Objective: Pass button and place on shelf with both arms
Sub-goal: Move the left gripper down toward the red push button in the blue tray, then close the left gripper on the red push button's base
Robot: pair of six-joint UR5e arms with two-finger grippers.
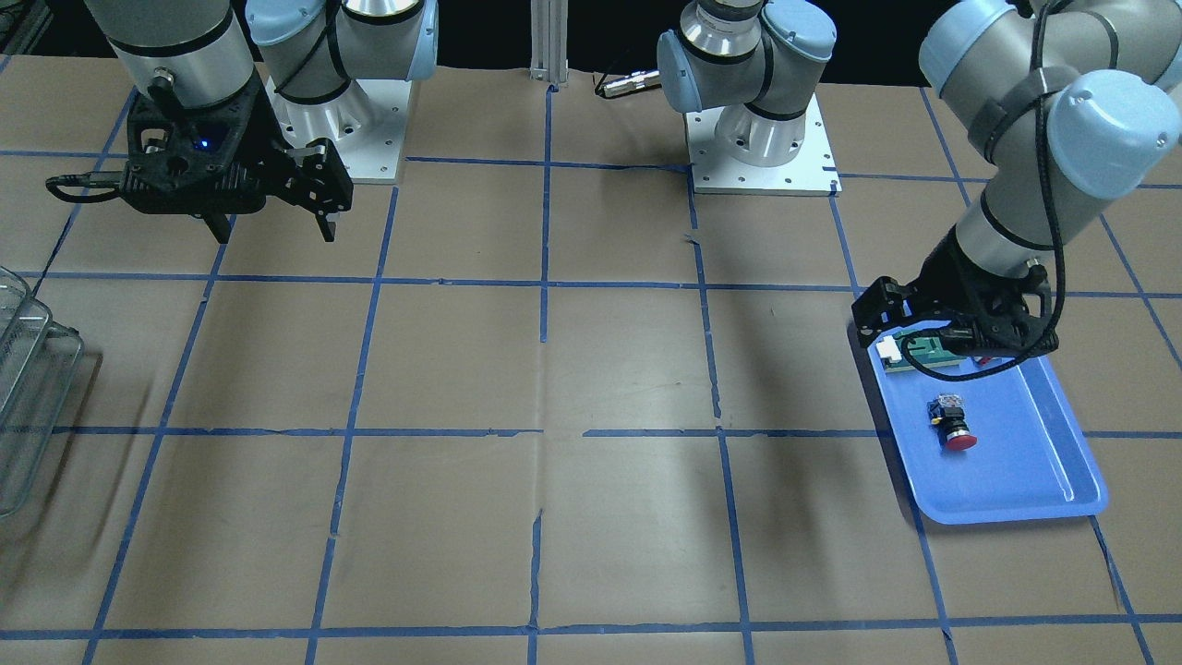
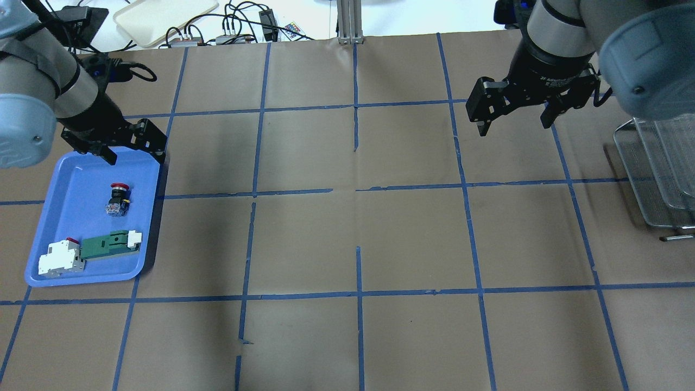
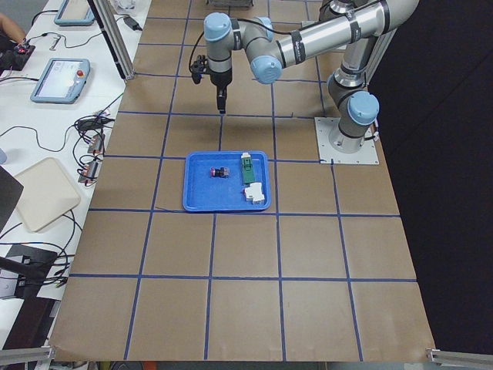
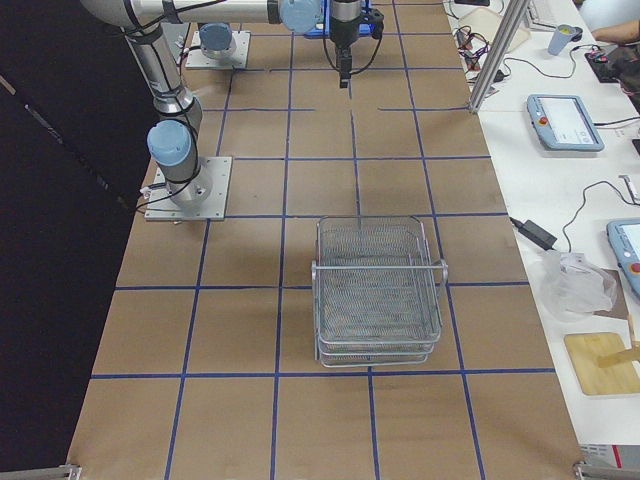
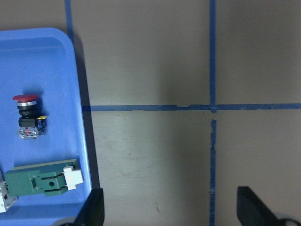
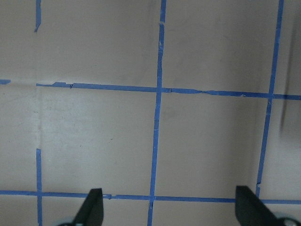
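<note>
The button (image 2: 118, 198) lies on its side in the blue tray (image 2: 54, 217), red cap toward the tray's far end. It also shows in the front view (image 1: 953, 425) and at the left of the left wrist view (image 5: 28, 117). My left gripper (image 2: 136, 157) is open and empty, above the tray's far right corner, apart from the button; its fingertips (image 5: 94, 209) frame bare table. My right gripper (image 2: 513, 126) is open and empty above the table, left of the wire-mesh shelf (image 2: 657, 174). Its wrist view (image 6: 167, 209) shows only taped paper.
A green-and-white flat part (image 2: 108, 244) and a white block with a red tip (image 2: 59, 258) lie at the tray's near end. The shelf (image 4: 378, 290) stands at the table's right end. Blue tape lines grid the brown table. Cables and a beige tray (image 2: 163, 16) lie beyond the far edge.
</note>
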